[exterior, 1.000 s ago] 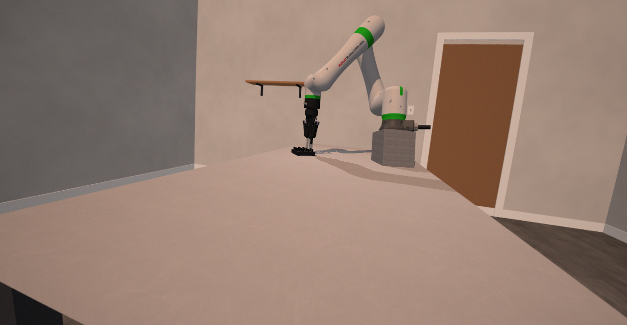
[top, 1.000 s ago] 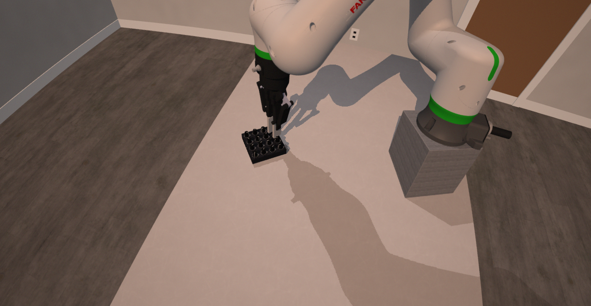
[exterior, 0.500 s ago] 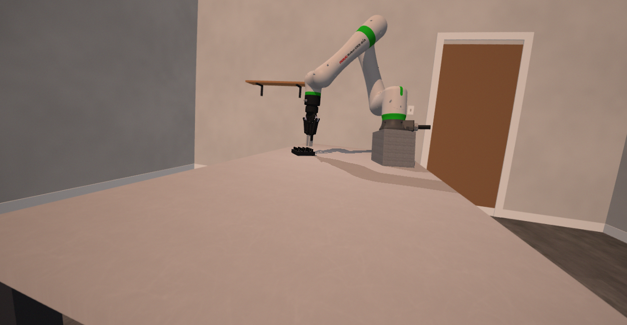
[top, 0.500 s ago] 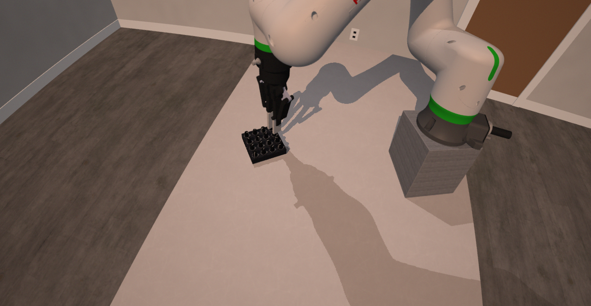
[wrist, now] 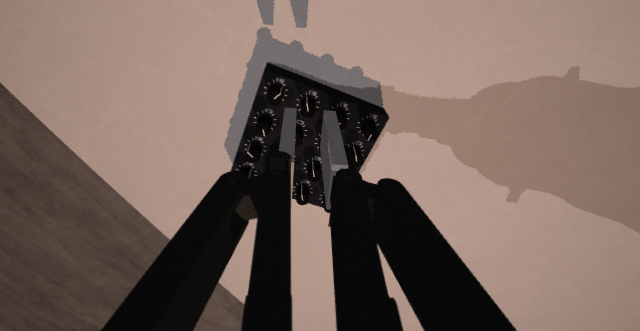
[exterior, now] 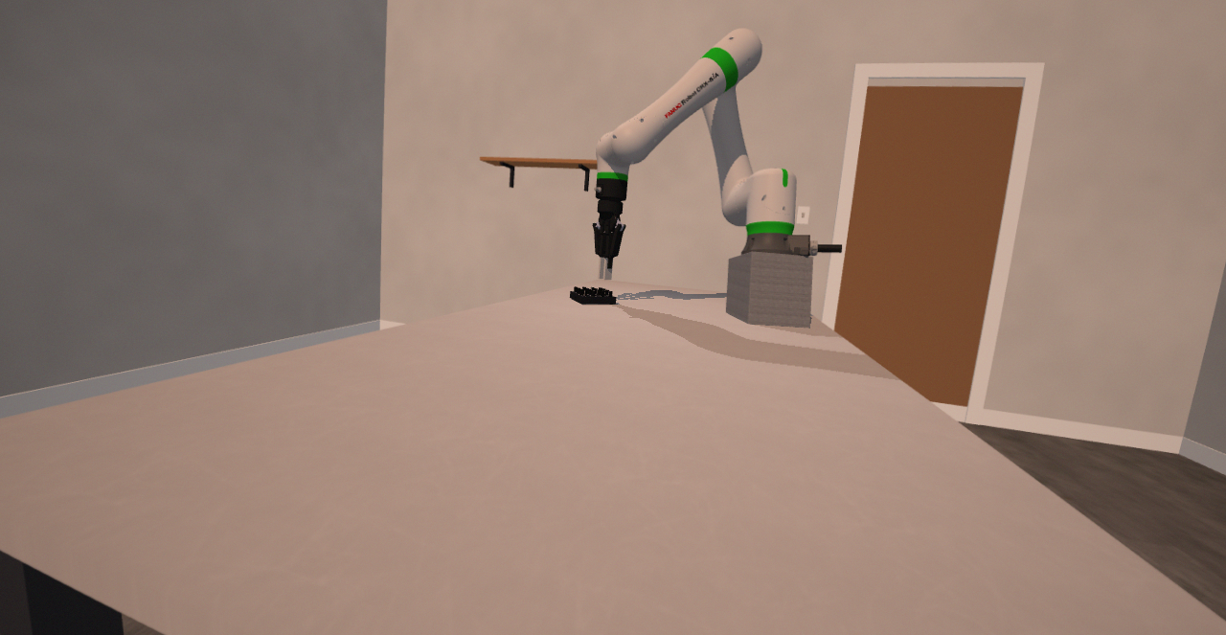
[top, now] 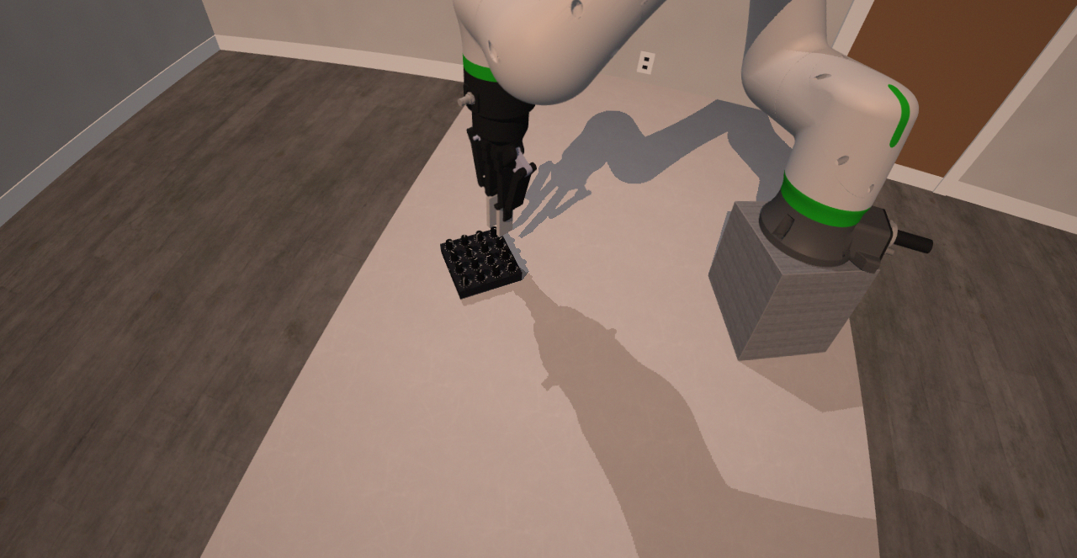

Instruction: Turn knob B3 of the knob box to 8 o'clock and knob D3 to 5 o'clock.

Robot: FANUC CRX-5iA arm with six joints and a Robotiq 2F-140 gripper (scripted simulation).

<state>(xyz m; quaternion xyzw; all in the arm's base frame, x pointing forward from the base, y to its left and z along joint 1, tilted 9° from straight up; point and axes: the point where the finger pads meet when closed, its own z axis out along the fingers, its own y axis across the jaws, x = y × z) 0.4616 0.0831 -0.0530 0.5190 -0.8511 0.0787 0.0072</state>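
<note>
The black knob box (top: 490, 288) (exterior: 593, 299) (wrist: 327, 90) lies flat on the table. In the wrist view its front row D is along the upper edge, with knob 4 at the left. My gripper (top: 500, 229) (exterior: 604, 277) (wrist: 308, 128) is open by a narrow gap and empty, its pale fingertips above the box, clear of the knobs. Knob D3 (wrist: 308, 105) shows just beyond the gap. Its white line lies roughly front to rear; I cannot tell the exact mark. Knob B3 is hidden behind the left finger in the wrist view, so its line cannot be read.
Knob D4 (wrist: 275, 92) and knob D2 (wrist: 341, 115) stand close on either side of D3. The grey pedestal (top: 761, 305) (exterior: 778, 292) carries the arm's base to the right of the box. A wall shelf (exterior: 535, 162) is behind the arm.
</note>
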